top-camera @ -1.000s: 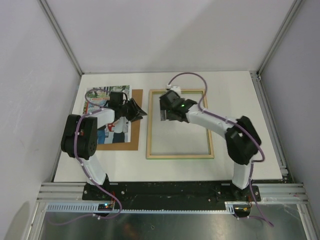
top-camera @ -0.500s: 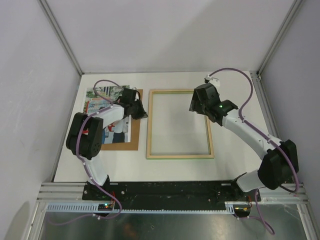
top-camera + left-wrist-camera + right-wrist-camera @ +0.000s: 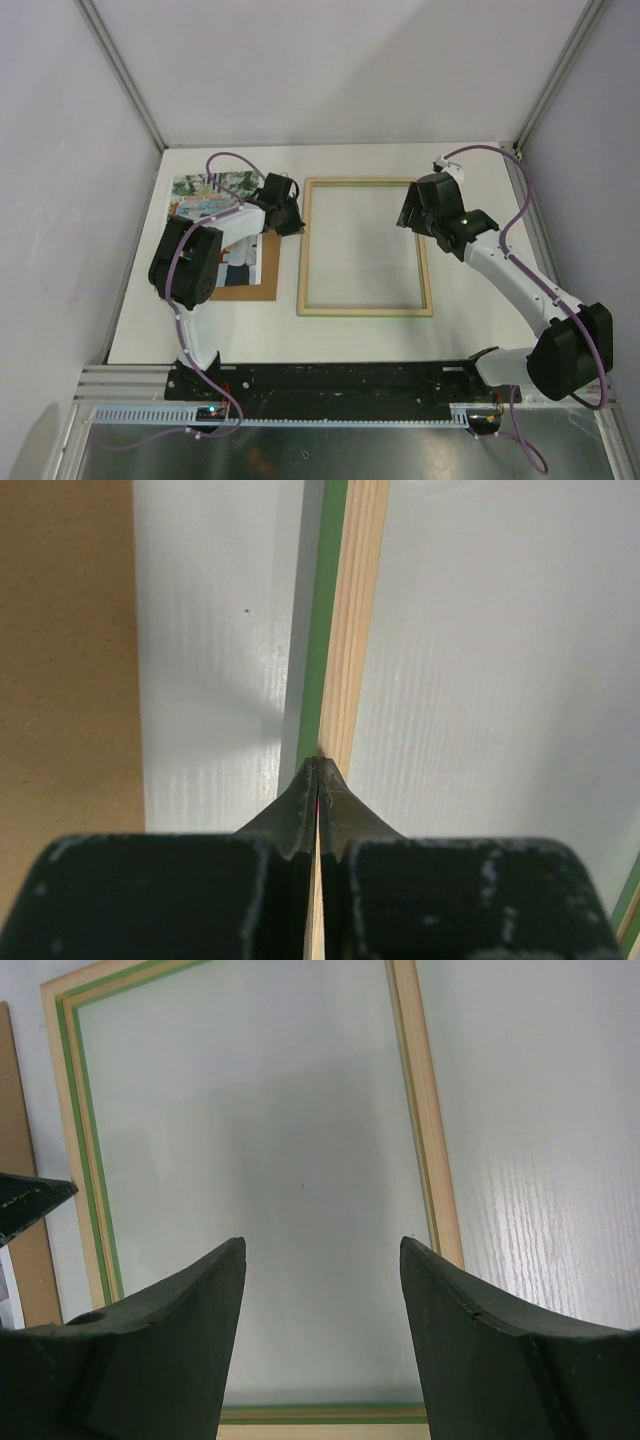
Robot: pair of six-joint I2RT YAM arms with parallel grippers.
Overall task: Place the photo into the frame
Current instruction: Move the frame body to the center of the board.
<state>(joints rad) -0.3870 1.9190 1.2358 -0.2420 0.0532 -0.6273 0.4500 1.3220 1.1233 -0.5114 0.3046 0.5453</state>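
The frame [image 3: 365, 311] lies in the middle of the table with its pale wood back up. My left gripper [image 3: 292, 222] is at the frame's left rail. In the left wrist view the gripper [image 3: 318, 765] is shut on that rail [image 3: 355, 610], and pale wood shows between the jaws. The photo [image 3: 200, 190] lies at the left on the brown backing board [image 3: 265, 285], partly hidden by my left arm. My right gripper [image 3: 410, 215] is open and empty above the frame's upper right part. In the right wrist view the gripper [image 3: 320, 1245] hangs over the frame's inside, by the right rail [image 3: 425, 1110].
The backing board [image 3: 60, 650] lies just left of the frame with a strip of white table between them. Side walls and metal posts close in the table on the left, right and back. The left fingertip [image 3: 30, 1200] shows in the right wrist view.
My right gripper has swung from the frame's upper left to its right rail. My left gripper has moved right from the backing board and shut on the frame's left rail. The frame has shifted slightly right.
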